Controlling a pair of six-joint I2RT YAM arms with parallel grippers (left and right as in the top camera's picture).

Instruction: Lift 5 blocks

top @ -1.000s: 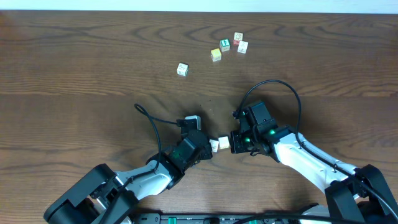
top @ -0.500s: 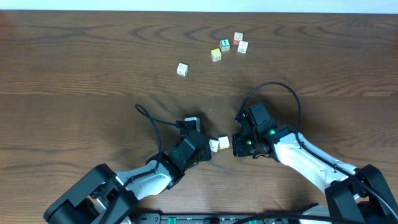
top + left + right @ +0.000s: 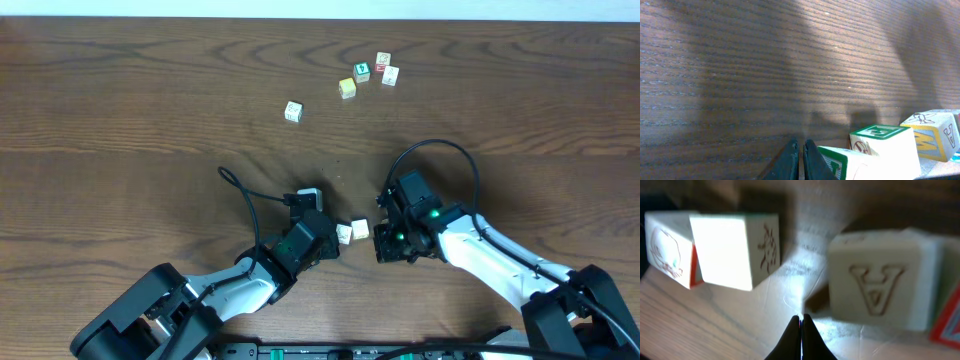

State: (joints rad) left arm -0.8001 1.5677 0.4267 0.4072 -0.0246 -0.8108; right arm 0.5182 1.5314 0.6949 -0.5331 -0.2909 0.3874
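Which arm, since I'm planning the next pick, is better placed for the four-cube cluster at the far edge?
Right, probably. The right gripper lies nearly in line with the cluster in the overhead view; the left gripper sits further left. Both are shut, so either must open first.

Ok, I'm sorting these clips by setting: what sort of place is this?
Probably a robotics lab bench: a left arm and right arm, one trailing a looped black cable, work over a dark wooden table scattered with small alphabet blocks.
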